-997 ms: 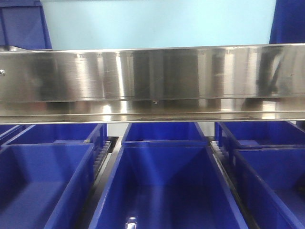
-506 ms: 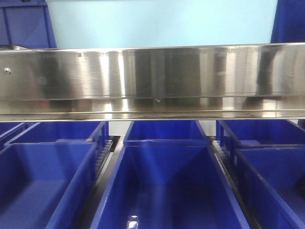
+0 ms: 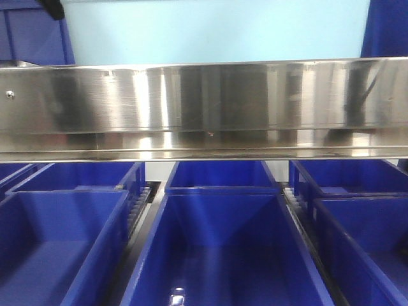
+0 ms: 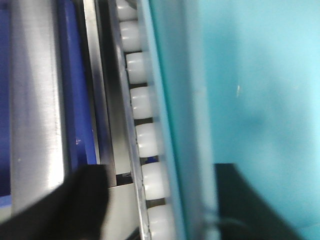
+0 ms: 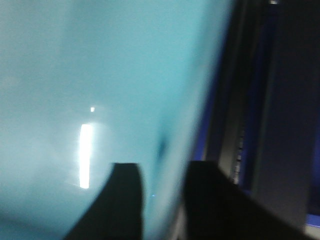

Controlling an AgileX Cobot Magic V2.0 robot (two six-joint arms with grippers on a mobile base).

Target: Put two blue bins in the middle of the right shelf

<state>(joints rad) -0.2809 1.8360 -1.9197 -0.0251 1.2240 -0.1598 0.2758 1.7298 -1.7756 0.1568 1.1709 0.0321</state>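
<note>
Bins [image 3: 57,248] of glossy blue plastic sit side by side on the shelf level under a broad brushed-steel rail [image 3: 204,108], streaked with reflections. The middle bin [image 3: 223,255] is deep and straight-walled, with a small glare on its floor; its neighbours lie just beside it, parted by narrow tracks. Behind the rail stands a flat, pale teal wall [image 3: 217,32], and more blue plastic shows at both upper corners.

From the left wrist, the view shows a row of round white rollers [image 4: 142,102] in a steel channel, beside a blue edge and a teal panel.

From the right wrist, all is blurred; the teal surface fills most of the view.
</note>
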